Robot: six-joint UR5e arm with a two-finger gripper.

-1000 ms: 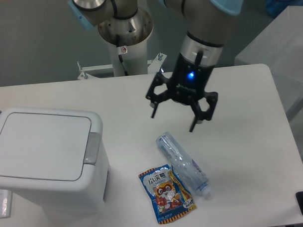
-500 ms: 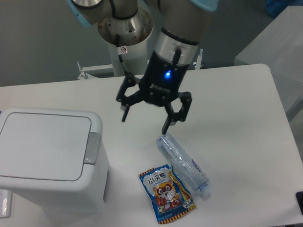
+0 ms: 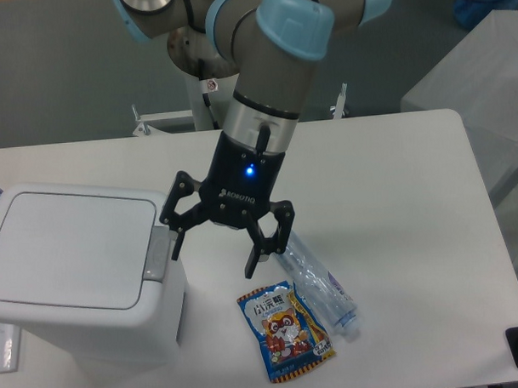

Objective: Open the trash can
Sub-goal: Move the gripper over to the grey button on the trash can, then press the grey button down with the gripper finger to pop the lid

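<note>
Black two-finger tool (image 3: pixel 216 248) spread wide, holding nothing, tips down. One finger hangs just beside the grey push-button bar (image 3: pixel 158 253), likely placed to press it. Large white boxy plastic trash can (image 3: pixel 79 268) sits at the bench's left edge, lid flat and shut. Near the other finger: crushed clear plastic bottle (image 3: pixel 317 284), blue snack packet (image 3: pixel 283 329), both on the white bench (image 3: pixel 412 197).

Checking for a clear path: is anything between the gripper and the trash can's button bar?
Nothing: in the camera view the open gripper is right beside the button bar of the trash can.
</note>
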